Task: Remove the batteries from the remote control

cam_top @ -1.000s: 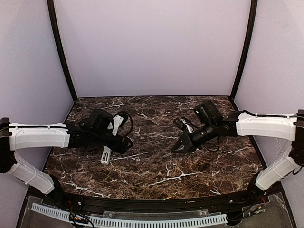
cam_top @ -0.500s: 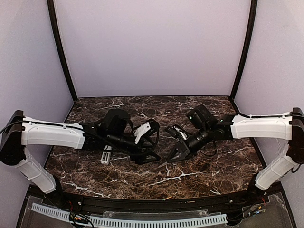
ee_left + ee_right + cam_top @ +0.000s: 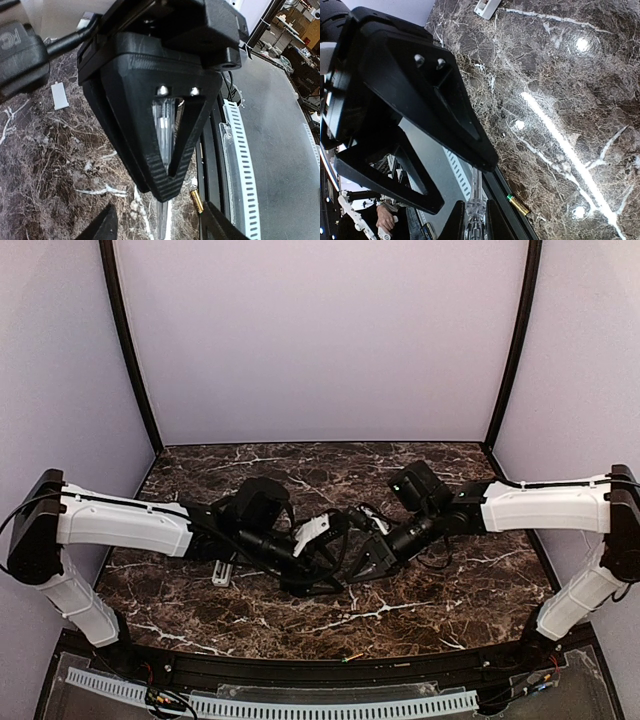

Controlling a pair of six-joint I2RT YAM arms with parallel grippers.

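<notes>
Centrally, right claw [image 3: 476, 212] tight on thin grey stick [image 3: 476, 186], left claw [image 3: 160, 214] wide astride it.

Dark brown marble-patterned tabletop [image 3: 420, 600], veined white. Near the black left gripper [image 3: 161, 226] lies an orange-copper slim cylindrical battery [image 3: 196, 201]. The black right gripper [image 3: 476, 225] pinches a clear-grey thin stick [image 3: 476, 196].

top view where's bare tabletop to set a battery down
Bare marble along the back wall, and the near-right corner between the right arm and the front rail. Crowded mid-table: left hand and right hand, holding a thin stick, meet there; the remote control lies partly under the left arm.
</notes>
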